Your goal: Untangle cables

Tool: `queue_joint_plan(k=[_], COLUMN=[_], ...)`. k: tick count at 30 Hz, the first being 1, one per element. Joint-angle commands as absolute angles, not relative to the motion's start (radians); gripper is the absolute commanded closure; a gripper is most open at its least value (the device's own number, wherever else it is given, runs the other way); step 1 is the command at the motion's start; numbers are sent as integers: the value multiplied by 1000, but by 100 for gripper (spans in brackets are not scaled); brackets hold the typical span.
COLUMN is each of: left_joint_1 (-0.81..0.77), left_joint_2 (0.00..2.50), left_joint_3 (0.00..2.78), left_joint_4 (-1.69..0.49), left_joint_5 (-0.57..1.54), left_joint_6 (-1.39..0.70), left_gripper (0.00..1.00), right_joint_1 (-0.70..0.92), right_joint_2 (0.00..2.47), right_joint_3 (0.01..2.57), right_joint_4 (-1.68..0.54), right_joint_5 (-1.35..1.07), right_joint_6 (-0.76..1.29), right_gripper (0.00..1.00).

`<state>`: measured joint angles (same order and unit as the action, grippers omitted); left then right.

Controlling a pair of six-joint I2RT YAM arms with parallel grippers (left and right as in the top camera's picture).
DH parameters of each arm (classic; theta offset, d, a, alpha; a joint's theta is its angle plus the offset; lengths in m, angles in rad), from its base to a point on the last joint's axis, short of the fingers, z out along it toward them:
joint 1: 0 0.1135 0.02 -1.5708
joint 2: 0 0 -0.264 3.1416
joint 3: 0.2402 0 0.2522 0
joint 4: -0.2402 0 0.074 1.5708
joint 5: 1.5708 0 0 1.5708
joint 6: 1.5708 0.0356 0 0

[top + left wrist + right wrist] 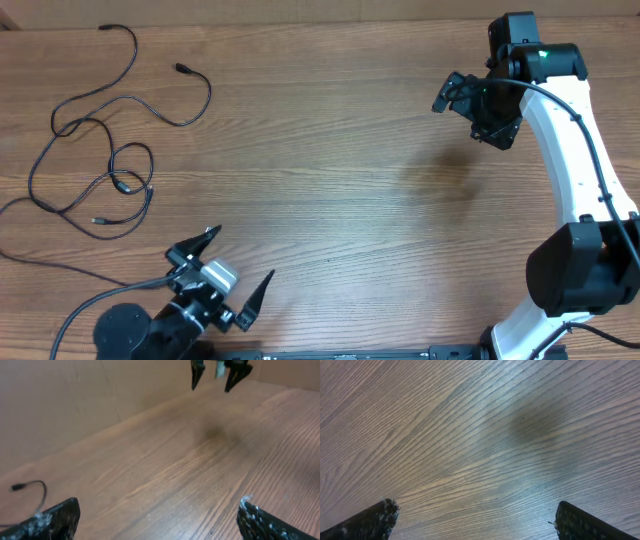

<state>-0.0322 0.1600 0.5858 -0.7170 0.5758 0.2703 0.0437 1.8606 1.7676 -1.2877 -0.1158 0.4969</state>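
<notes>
The cables (110, 150) are thin black cords lying in loose loops at the far left of the wooden table, with small plug ends at the top and lower middle. One cable end (20, 487) shows at the left edge of the left wrist view. My left gripper (238, 266) is open and empty at the front left, to the right of the cables and apart from them. My right gripper (470, 105) is open and empty at the back right, raised above bare wood; it also shows far off in the left wrist view (215, 377).
The right arm's white links (575, 150) run down the right side. The left arm's base (125, 330) and its thick black wire (60, 270) sit at the front left. A plain wall stands behind the table's far edge (75, 400).
</notes>
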Motion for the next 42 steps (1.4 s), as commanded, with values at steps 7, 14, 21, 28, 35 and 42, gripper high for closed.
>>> queue_joint_plan(k=[7, 14, 21, 28, 35, 42], left_joint_1=[-10, -4, -4, -4, -4, -2], left_joint_2=[44, 3, 3, 3, 3, 3], left_joint_3=[341, 225, 158, 81, 54, 22], left_joint_4=[-461, -342, -249, -185, -176, -27], left_joint_5=[394, 204, -12, -129, -165, -164], left_joint_6=[27, -115, -112, -100, -50, 23], left_gripper=[0, 0, 0, 1, 0, 0], right_joint_1=[42, 42, 42, 42, 42, 42], right_joint_2=[1848, 1848, 1848, 1848, 1848, 1848], right_joint_3=[1768, 1768, 1768, 1768, 1768, 1768], right_joint_4=[-1287, -1287, -1287, -1287, -1287, -1287], right_joint_5=[-105, -105, -105, -105, -105, -105], right_joint_6=[492, 492, 492, 492, 492, 492], right_gripper=[0, 0, 0, 0, 0, 0])
